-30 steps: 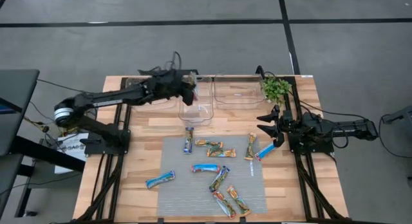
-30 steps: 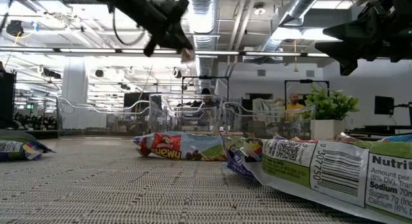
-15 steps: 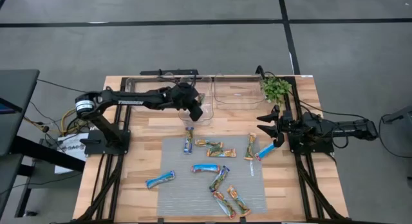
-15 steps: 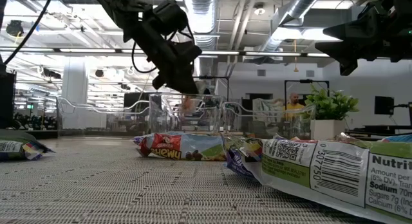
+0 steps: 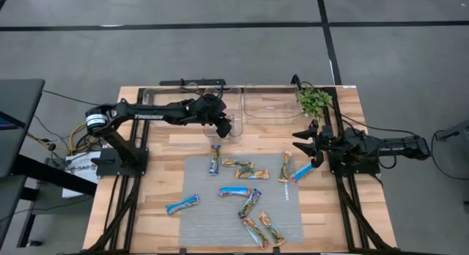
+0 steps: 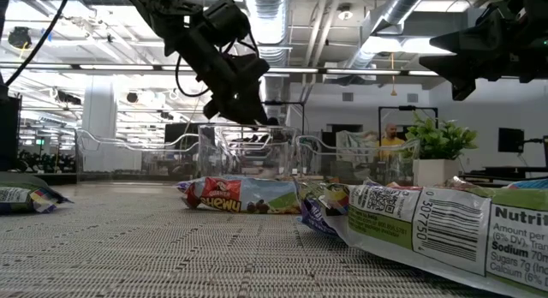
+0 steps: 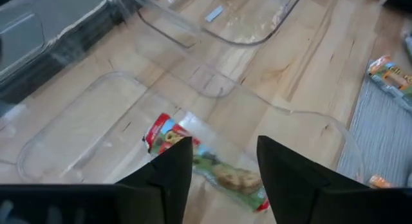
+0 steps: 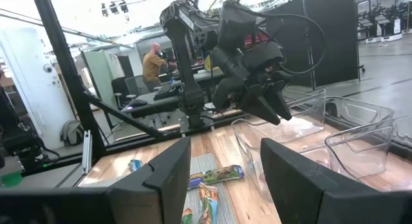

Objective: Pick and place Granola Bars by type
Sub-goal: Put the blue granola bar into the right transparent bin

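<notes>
My left gripper [image 7: 222,147] hangs open, slanting down over a clear plastic bin [image 5: 236,125] at the table's far middle. Under its fingers a granola bar in a red and green wrapper [image 7: 212,167] lies flat on the bin's floor, touched by nothing. Several more granola bars lie flat on the grey mat [image 5: 198,226]: blue ones [image 5: 234,190] [image 5: 182,204] and green and orange ones [image 5: 245,169] [image 5: 249,204]. My right gripper [image 5: 304,141] waits open at the table's right side, above a blue bar [image 5: 302,171], with nothing between its fingers.
A second clear bin [image 5: 267,105] stands to the right of the first, and a third [image 5: 157,97] at the far left. A small green plant [image 5: 314,100] sits at the far right corner. Bare wood lies left of the mat.
My left gripper came down and toward the near edge into the clear bin with the red and green bar, tipping further downward. There it opened and let go. The bar has dropped from the fingertips and now lies on the bin's floor.
</notes>
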`<action>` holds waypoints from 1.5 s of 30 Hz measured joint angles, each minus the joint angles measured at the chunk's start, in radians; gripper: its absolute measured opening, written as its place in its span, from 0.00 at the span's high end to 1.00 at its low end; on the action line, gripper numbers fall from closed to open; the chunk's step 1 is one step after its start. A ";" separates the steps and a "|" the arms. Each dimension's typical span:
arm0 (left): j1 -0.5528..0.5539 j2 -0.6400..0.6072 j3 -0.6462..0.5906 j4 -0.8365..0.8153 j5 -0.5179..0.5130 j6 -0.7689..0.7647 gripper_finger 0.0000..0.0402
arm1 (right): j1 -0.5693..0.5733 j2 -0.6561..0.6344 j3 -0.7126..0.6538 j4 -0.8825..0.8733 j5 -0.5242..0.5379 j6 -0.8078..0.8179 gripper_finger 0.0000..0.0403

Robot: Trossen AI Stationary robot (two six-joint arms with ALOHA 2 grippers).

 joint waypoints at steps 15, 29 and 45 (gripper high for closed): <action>-0.036 -0.226 0.013 0.168 0.005 0.018 0.58 | 0.000 0.000 0.000 0.000 -0.001 0.000 0.55; -0.146 -0.329 0.013 -0.030 0.004 0.105 0.58 | 0.000 0.000 0.000 0.000 -0.001 0.000 0.55; -0.522 -0.326 0.013 -0.417 -0.058 0.212 0.58 | 0.000 0.000 0.000 0.000 -0.001 0.000 0.55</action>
